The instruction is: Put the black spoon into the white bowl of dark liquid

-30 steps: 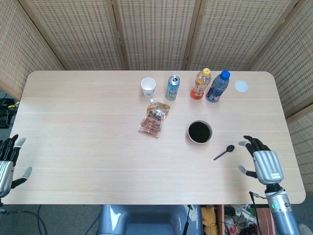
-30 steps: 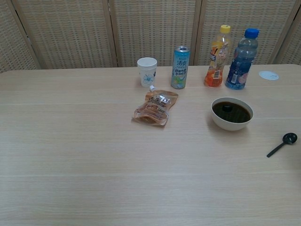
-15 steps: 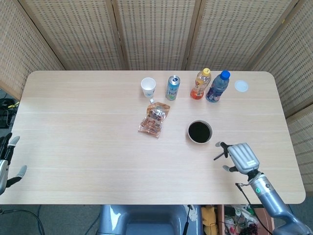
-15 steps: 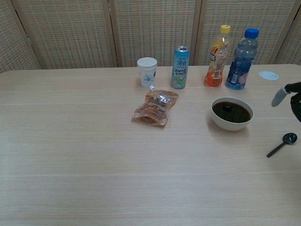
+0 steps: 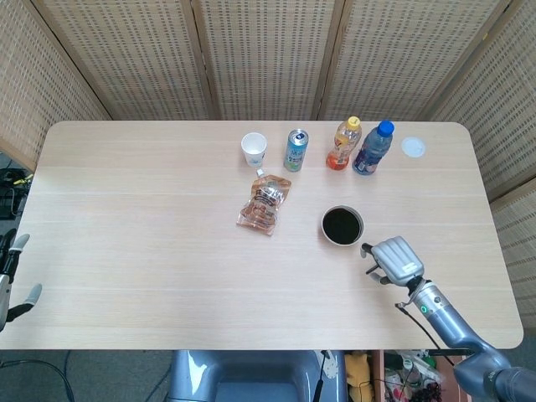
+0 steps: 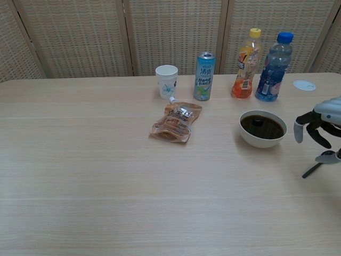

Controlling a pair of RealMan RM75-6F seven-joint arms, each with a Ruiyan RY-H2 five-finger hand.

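Note:
The white bowl (image 5: 342,226) (image 6: 262,128) of dark liquid stands right of the table's middle. Just right of it lies the black spoon (image 6: 309,171); in the chest view its handle and part of its head show, and in the head view my right hand covers it. My right hand (image 5: 394,259) (image 6: 322,126) hovers palm down over the spoon, fingers apart and curved downward, thumb close to the spoon's head, holding nothing that I can see. My left hand (image 5: 10,277) hangs off the table's left edge with its fingers spread and nothing in it.
Along the back stand a paper cup (image 5: 254,148), a can (image 5: 296,150), an orange drink bottle (image 5: 343,143) and a blue-capped bottle (image 5: 372,148). A white disc (image 5: 413,147) lies at the back right. A snack pouch (image 5: 265,203) lies left of the bowl.
My right hand has moved left and forward from the table's right edge until it is over the spoon, beside the bowl. The left hand has stayed almost still off the left edge.

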